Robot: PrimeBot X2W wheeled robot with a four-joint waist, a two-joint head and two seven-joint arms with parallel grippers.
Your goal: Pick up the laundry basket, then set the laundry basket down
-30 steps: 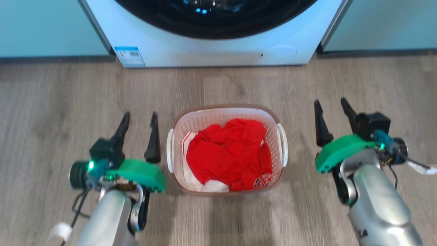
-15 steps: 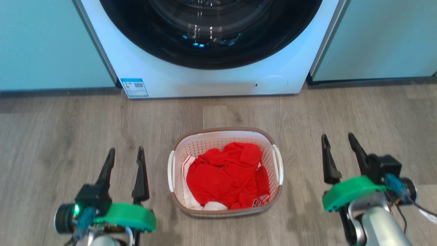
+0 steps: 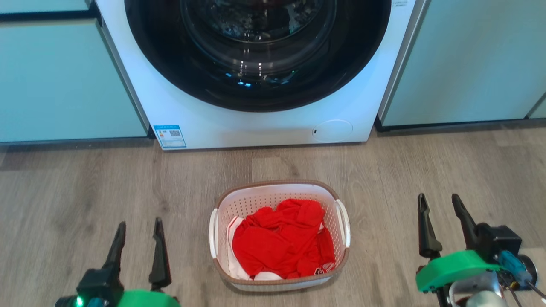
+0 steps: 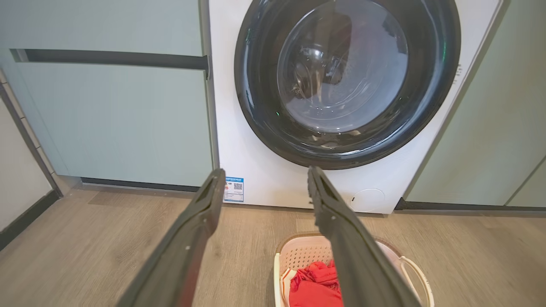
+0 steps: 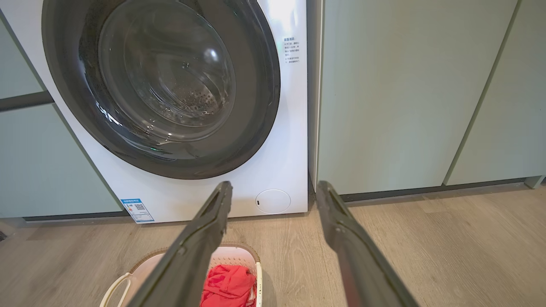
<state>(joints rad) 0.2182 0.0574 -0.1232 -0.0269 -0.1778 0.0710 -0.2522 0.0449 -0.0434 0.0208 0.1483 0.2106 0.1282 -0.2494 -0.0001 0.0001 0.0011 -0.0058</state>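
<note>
Standing upright on the grey-brown wood-look floor [image 3: 85,192], the laundry basket [image 3: 279,183] sits a little way in front of a white washing machine [image 3: 264,128], roughly centred on its round dark door [image 3: 258,38]. Pale green cabinet fronts [image 3: 64,81] flank the machine on both sides, with a dark plinth strip [image 3: 460,124] where they meet the floor. A blue-and-white label [image 3: 169,135] is stuck at the machine's lower left corner. The basket holds crumpled red clothing [image 3: 281,243] over some white cloth [image 3: 232,264]. The left gripper [image 3: 140,224] hangs to the basket's left and the right gripper [image 3: 438,197] to its right. Both are well apart from its side handles [image 3: 344,224], fingers spread and holding nothing.

The head view cuts off the machine's top and most of the left gripper's body. In each wrist view one finger [image 4: 354,256] of that arm's gripper crosses the basket and hides part of it, and the bottom edge trims its near end. The label's print is too small to read, as is the white mark [image 3: 325,268] on the red clothing. Reflections on the door glass make the drum's inside hard to judge. The white cloth is mostly buried.
</note>
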